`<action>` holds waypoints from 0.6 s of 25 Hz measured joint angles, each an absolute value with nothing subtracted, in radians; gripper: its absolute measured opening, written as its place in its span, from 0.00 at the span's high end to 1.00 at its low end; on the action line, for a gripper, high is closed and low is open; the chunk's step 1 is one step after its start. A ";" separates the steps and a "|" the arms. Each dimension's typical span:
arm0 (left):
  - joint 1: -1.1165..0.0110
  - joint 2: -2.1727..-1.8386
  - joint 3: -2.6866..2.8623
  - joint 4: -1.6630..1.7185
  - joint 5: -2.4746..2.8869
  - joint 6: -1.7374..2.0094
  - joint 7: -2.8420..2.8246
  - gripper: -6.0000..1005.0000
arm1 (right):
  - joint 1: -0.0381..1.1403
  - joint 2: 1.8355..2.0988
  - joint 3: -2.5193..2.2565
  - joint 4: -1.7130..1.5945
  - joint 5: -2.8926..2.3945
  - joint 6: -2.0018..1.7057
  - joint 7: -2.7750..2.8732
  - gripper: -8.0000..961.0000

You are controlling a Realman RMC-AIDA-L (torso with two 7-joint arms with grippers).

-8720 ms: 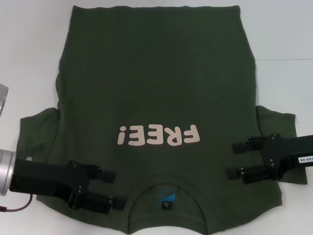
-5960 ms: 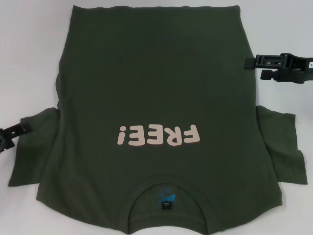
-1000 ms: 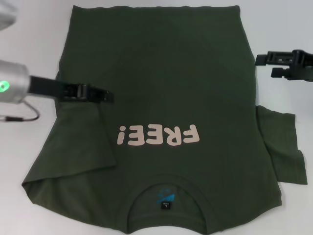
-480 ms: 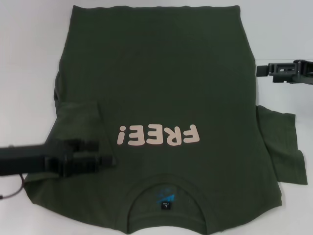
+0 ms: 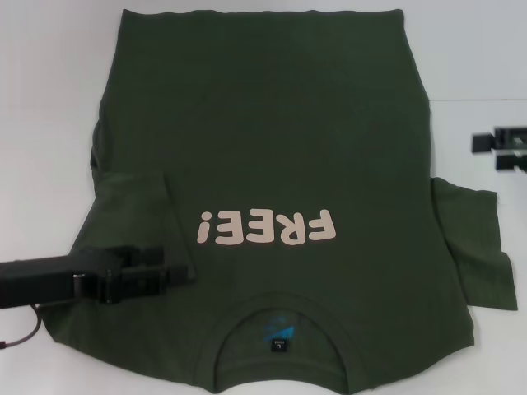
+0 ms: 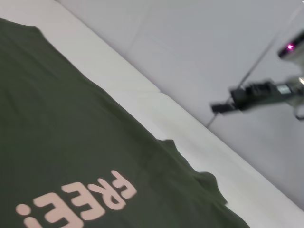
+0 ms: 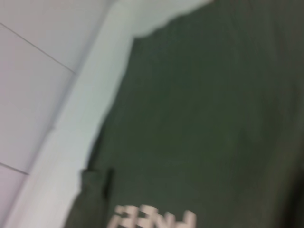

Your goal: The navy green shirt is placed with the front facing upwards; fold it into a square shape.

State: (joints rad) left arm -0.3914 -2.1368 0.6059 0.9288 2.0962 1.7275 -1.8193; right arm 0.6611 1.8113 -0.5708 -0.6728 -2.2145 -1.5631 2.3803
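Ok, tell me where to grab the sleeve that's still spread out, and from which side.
Take the unfolded sleeve on the robot's right by its outer hem, coming in from the right over the bare table. It lies flat and sticks out past the navy green shirt body, so that edge is free.

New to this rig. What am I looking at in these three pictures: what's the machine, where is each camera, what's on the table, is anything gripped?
It is a two-armed robot with a gripper on each arm. The wide picture comes from a camera on its head, looking down at the white table; the other two come from cameras on its wrists.

On the table lies the navy green shirt, front up, collar toward the robot, so its "FREE!" lettering reads upside down. The sleeve on the robot's left is folded in over the body; the right sleeve lies spread out.

The left gripper is low over that folded sleeve. Whether it grips cloth is not visible. The right gripper is out past the shirt's edge over bare table, holding nothing.
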 joint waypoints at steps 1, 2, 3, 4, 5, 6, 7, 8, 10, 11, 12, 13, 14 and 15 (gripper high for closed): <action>-0.392 -2.137 0.605 0.929 2.094 1.718 -1.826 0.24 | 0.658 1.802 -0.571 -0.679 -2.245 -1.571 2.415 0.07; -0.393 -2.137 0.604 0.928 2.093 1.707 -1.831 0.24 | 0.656 1.794 -0.571 -0.683 -2.276 -1.576 2.442 0.07; -0.393 -2.137 0.603 0.928 2.093 1.698 -1.836 0.24 | 0.654 1.786 -0.569 -0.687 -2.313 -1.575 2.472 0.08; -0.395 -2.138 0.603 0.926 2.093 1.685 -1.839 0.24 | 0.654 1.780 -0.566 -0.689 -2.346 -1.574 2.487 0.08; -0.396 -2.138 0.602 0.922 2.093 1.679 -1.841 0.24 | 0.653 1.776 -0.562 -0.689 -2.375 -1.573 2.500 0.08; -0.398 -2.139 0.603 0.917 2.093 1.670 -1.843 0.24 | 0.650 1.774 -0.560 -0.689 -2.397 -1.574 2.504 0.08; -0.401 -2.140 0.603 0.901 2.093 1.661 -1.843 0.24 | 0.646 1.774 -0.560 -0.689 -2.410 -1.576 2.505 0.08; -0.401 -2.140 0.603 0.901 2.093 1.661 -1.843 0.24 | 0.641 1.775 -0.562 -0.689 -2.419 -1.578 2.506 0.09; -0.402 -2.140 0.603 0.894 2.093 1.655 -1.843 0.24 | 0.634 1.778 -0.564 -0.683 -2.423 -1.580 2.506 0.09; -0.402 -2.140 0.603 0.893 2.092 1.654 -1.843 0.24 | 0.630 1.781 -0.564 -0.677 -2.425 -1.580 2.506 0.09; -0.403 -2.140 0.603 0.893 2.092 1.654 -1.843 0.24 | 0.626 1.785 -0.562 -0.667 -2.425 -1.577 2.506 0.09; -0.404 -2.140 0.604 0.893 2.092 1.654 -1.844 0.24 | 0.624 1.787 -0.561 -0.662 -2.425 -1.576 2.506 0.10; -0.404 -2.140 0.604 0.893 2.092 1.654 -1.844 0.24 | 0.622 1.790 -0.559 -0.657 -2.425 -1.572 2.507 0.10; -0.404 -2.140 0.604 0.893 2.092 1.653 -1.844 0.24 | 0.620 1.793 -0.558 -0.652 -2.425 -1.571 2.509 0.10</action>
State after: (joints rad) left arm -0.4045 -2.1399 0.6044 0.8928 2.0917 1.6532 -1.8437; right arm 0.6198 1.7934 -0.5585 -0.6519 -2.4254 -1.5708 2.5093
